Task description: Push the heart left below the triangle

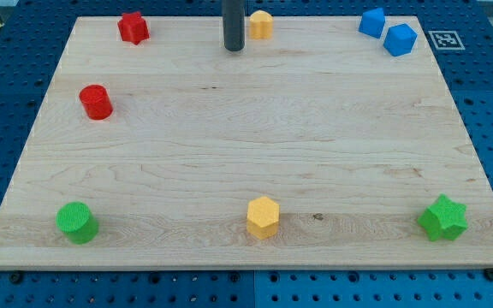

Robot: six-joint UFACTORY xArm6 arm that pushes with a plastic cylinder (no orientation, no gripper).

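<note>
Presently the yellow heart (261,24) is sitting at the top edge of the worktop (246,154), just right of my tip (234,49), a bare rod with no fingers to open or close; judged light, rigid and slick, it is calling for a push on its left face.

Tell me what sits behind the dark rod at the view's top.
My tip rests on the wooden board. Just to its right, a yellow block sits near the board's top edge; the rod covers none of it, but its shape cannot be told for sure.
</note>
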